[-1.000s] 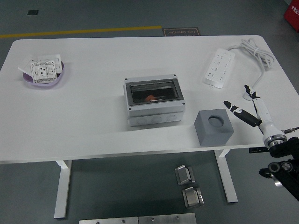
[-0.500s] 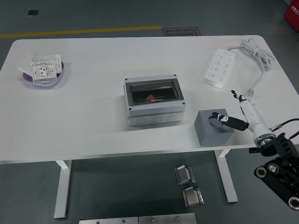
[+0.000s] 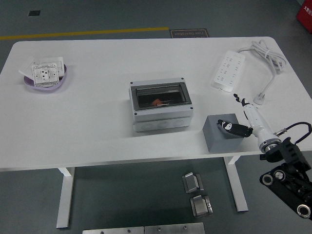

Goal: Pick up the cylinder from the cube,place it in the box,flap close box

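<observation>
On the white surface (image 3: 97, 122), the box (image 3: 160, 105) is seen shut, an orange item inside. The cube (image 3: 223, 132) is overlapped by the right hand (image 3: 236, 117), fingers spread, nothing held. No cylinder is seen on it.

Industrial lab or workshop test bay, grey sealed concrete floor (image 3: 97, 17) with yellow marking line (image 3: 83, 33), white height-adjustable tabletop (image 3: 97, 122), electrical enclosure box (image 3: 160, 105), power strip (image 3: 228, 71), tray of wall sockets (image 3: 46, 75), metal parts on floor (image 3: 196, 195)
</observation>
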Action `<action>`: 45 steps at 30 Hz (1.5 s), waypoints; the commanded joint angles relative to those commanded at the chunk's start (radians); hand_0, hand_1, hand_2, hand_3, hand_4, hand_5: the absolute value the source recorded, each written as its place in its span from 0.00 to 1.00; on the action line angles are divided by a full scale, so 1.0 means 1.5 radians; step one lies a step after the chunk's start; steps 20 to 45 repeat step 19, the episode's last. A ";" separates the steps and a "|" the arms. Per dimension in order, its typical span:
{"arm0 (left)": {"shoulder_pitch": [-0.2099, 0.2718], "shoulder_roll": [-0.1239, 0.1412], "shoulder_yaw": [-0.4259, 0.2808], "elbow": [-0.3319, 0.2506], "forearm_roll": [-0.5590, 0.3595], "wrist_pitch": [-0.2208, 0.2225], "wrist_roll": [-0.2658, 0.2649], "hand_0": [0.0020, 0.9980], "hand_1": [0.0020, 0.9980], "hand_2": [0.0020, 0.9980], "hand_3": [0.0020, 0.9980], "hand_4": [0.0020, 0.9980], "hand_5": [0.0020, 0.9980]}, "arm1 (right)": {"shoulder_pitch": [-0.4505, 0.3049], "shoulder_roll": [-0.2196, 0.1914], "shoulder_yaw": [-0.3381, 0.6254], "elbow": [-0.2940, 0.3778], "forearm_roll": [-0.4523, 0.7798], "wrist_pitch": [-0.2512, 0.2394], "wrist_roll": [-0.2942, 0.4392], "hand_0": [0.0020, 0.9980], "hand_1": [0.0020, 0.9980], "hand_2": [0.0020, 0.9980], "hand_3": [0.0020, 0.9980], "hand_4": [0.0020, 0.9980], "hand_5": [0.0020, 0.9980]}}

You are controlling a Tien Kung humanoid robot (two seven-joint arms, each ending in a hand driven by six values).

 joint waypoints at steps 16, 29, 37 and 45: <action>0.001 0.000 -0.002 0.000 0.005 0.001 0.001 0.66 0.65 0.62 0.65 0.59 0.51 | 0.007 0.009 -0.004 0.007 -0.013 -0.001 -0.010 1.00 1.00 0.94 0.98 0.82 0.40; 0.001 0.000 0.000 0.000 0.003 0.002 0.000 0.66 0.65 0.62 0.65 0.59 0.51 | 0.003 0.004 0.000 0.008 -0.015 0.001 -0.011 1.00 1.00 0.94 0.98 0.82 0.40; 0.001 0.000 0.000 0.000 0.003 0.002 0.000 0.66 0.65 0.62 0.65 0.59 0.51 | 0.003 0.004 0.000 0.008 -0.015 0.001 -0.011 1.00 1.00 0.94 0.98 0.82 0.40; 0.001 0.000 0.000 0.000 0.003 0.002 0.000 0.66 0.65 0.62 0.65 0.59 0.51 | 0.003 0.004 0.000 0.008 -0.015 0.001 -0.011 1.00 1.00 0.94 0.98 0.82 0.40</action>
